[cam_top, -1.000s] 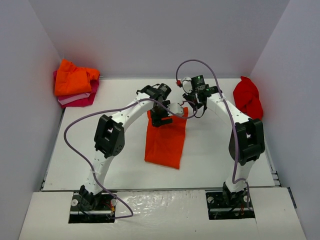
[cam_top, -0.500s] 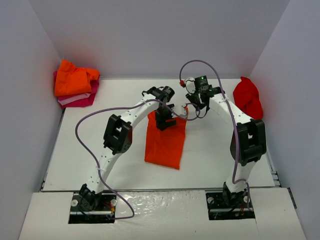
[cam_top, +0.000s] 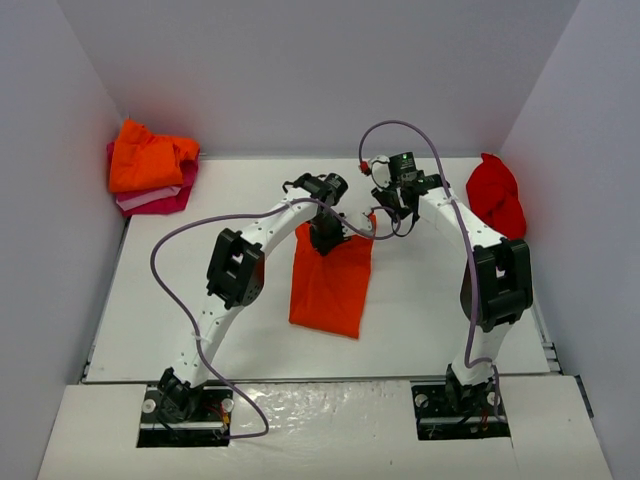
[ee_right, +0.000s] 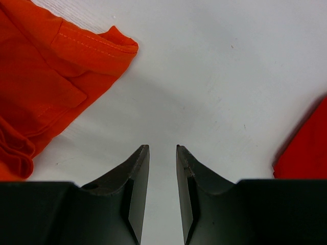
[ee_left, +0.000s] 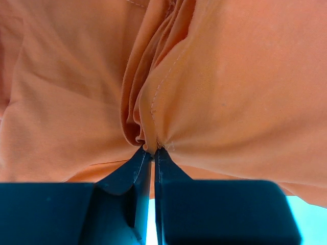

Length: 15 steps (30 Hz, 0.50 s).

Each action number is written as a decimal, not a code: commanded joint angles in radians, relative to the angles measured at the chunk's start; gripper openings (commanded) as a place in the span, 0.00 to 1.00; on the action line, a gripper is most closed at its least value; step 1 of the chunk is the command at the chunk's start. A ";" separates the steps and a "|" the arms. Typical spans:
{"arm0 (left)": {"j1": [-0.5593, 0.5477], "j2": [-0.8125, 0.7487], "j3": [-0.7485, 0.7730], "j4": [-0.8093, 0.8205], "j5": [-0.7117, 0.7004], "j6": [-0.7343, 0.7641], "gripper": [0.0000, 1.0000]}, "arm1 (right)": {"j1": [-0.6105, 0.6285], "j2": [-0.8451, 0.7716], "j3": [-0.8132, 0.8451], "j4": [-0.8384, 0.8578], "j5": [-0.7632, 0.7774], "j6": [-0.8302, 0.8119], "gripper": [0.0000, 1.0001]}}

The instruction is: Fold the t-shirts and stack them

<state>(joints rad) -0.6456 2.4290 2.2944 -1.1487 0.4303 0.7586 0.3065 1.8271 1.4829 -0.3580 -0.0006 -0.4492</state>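
A bright orange t-shirt (cam_top: 330, 285) lies folded into a long strip at mid-table. My left gripper (cam_top: 326, 240) sits at its far edge, shut on a pinched ridge of the orange cloth (ee_left: 214, 92); the left wrist view shows the fingertips (ee_left: 154, 149) closed on the fold. My right gripper (cam_top: 386, 210) hovers just right of the shirt's far right corner (ee_right: 56, 61), open a little over bare table, nothing between its fingers (ee_right: 162, 147).
A stack of folded tees sits at the back left: an orange one (cam_top: 148, 155) on top of pink and magenta ones (cam_top: 160, 198). A crumpled red tee (cam_top: 497, 195) lies against the right wall, and its edge (ee_right: 306, 148) shows in the right wrist view.
The left gripper has shut on the far edge of the orange shirt. Its arm shifted slightly rightward beforehand. The right arm has barely moved.
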 commanded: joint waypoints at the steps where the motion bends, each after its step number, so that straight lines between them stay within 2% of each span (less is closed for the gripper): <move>1: 0.011 -0.066 0.033 -0.053 0.049 0.003 0.00 | 0.003 -0.049 0.000 0.017 -0.008 -0.008 0.25; 4: 0.008 -0.108 0.009 -0.107 0.058 0.021 0.00 | 0.004 -0.057 -0.001 0.017 -0.008 -0.009 0.25; 9: -0.006 -0.271 -0.153 -0.133 0.063 0.045 0.00 | 0.005 -0.054 0.010 0.010 -0.072 -0.002 0.24; 15: -0.030 -0.440 -0.343 -0.123 0.060 0.020 0.00 | 0.006 0.083 0.138 -0.079 -0.236 0.014 0.09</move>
<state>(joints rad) -0.6548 2.1637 2.0157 -1.2424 0.4597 0.7760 0.3077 1.8437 1.5073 -0.3858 -0.1034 -0.4482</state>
